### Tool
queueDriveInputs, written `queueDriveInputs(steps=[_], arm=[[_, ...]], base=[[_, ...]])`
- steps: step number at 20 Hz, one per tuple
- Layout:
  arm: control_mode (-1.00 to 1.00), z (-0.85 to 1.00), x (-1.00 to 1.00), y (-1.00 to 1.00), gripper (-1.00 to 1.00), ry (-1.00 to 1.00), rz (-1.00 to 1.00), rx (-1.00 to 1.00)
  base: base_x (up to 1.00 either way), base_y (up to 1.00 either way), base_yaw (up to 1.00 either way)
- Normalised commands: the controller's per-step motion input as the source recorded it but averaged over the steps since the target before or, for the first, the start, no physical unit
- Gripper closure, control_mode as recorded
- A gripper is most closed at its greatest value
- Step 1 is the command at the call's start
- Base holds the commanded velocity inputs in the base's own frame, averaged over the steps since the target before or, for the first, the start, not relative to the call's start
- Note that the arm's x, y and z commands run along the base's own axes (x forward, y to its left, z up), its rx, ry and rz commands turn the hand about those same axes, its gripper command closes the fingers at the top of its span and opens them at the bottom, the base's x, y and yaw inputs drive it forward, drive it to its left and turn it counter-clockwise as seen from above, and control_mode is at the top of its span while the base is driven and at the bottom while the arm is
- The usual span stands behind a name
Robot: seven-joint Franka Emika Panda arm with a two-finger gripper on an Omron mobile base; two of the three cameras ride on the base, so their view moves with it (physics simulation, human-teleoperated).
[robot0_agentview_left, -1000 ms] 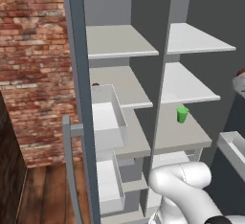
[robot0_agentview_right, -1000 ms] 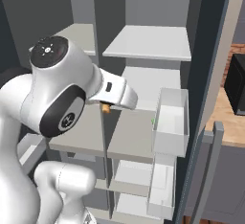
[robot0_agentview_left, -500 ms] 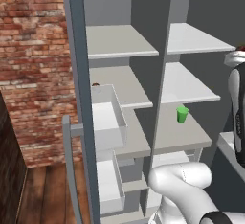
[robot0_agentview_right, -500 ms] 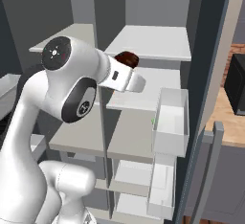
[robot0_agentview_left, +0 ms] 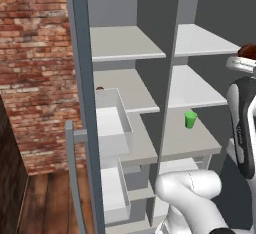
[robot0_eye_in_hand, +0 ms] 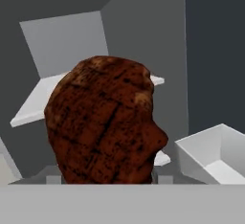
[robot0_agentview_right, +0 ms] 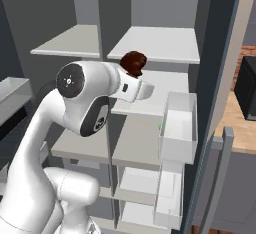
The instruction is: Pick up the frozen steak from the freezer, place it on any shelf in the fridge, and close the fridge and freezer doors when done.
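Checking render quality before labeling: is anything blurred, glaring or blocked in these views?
Hand view: steak fills the foreground, sharp, blocking the shelves behind. Right base view: flat even light, no glare, arm hides part of the shelves. Left base view: crisp, green cup clear, soft shading only.

base views: 2, behind arm left/right, both facing open fridge and freezer shelves [robot0_agentview_left: 125, 43] | hand view: close on steak [robot0_eye_in_hand: 103, 122]

Dark red-brown steak [robot0_eye_in_hand: 103, 122], green cup [robot0_agentview_left: 190, 119]

Glossy white arm [robot0_agentview_right: 75, 128], dark round joints, apparently.
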Motion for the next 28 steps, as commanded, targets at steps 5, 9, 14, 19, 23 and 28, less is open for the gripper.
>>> queueDriveInputs(steps=[5, 9, 14, 19, 23, 28], arm=[[-1.0, 0.78, 0.5, -0.26, 1.0, 0.14, 0.02, 0.1], [-1.0, 0.38, 0.61, -0.23, 1.0, 0.18, 0.07, 0.03], [-1.0, -0.11, 0.47, -0.04, 1.0, 0.02, 0.07, 0.0], [-1.0, -0.31, 0.59, 0.0, 1.0, 0.0, 0.08, 0.0], [-1.0, -0.3, 0.8, 0.0, 1.0, 0.0, 0.06, 0.0], [-1.0, -0.1, 0.99, 0.0, 1.0, 0.0, 0.04, 0.0]], base=[[0.0, 0.0, 0.0], [0.0, 0.0, 0.0], [0.0, 0.0, 0.0], [0.0, 0.0, 0.0], [0.0, 0.0, 0.0], [0.0, 0.0, 0.0]])
